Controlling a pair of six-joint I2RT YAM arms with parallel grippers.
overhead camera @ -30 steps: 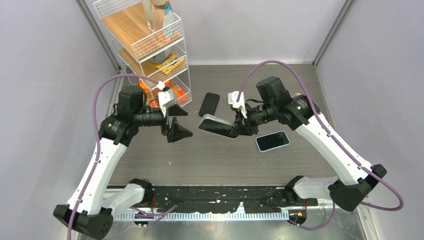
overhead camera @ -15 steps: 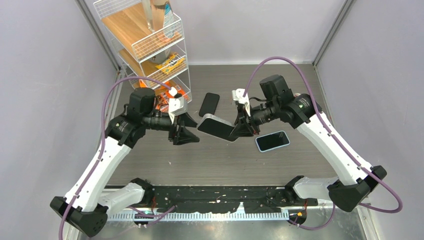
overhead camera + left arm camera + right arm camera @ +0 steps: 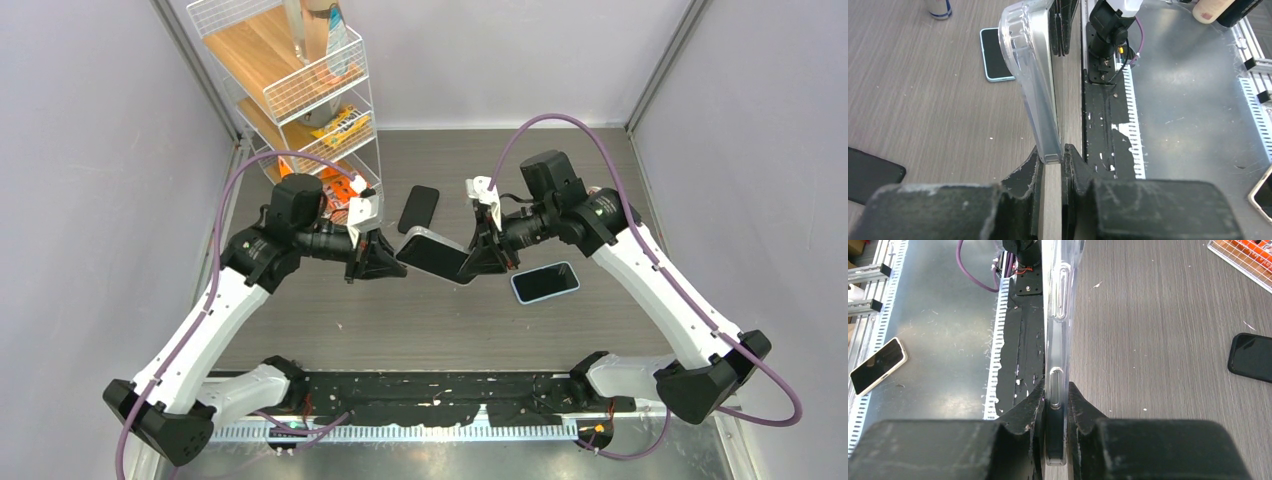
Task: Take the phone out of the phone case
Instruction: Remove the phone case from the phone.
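Observation:
The phone in its clear phone case (image 3: 435, 255) hangs edge-up above the table between both arms. My right gripper (image 3: 478, 262) is shut on its right end. In the right wrist view its fingers (image 3: 1058, 390) pinch the clear case (image 3: 1058, 300) at a side button, with the dark phone showing inside. My left gripper (image 3: 398, 258) meets the left end. Seen from the left wrist, its fingertips (image 3: 1052, 157) stand narrowly closed on the bottom corner of the clear case (image 3: 1030, 65).
A black phone (image 3: 418, 208) lies face up behind the held one. A blue-cased phone (image 3: 545, 282) lies on the table under the right arm. A wire rack (image 3: 300, 90) with snacks stands at the back left. A white-cased phone (image 3: 875, 365) rests on the metal sheet.
The left arm has swung right to the case, and its wide-open jaws have closed on the case's left end. The right gripper has kept its grip, lifting and tilting the phone slightly.

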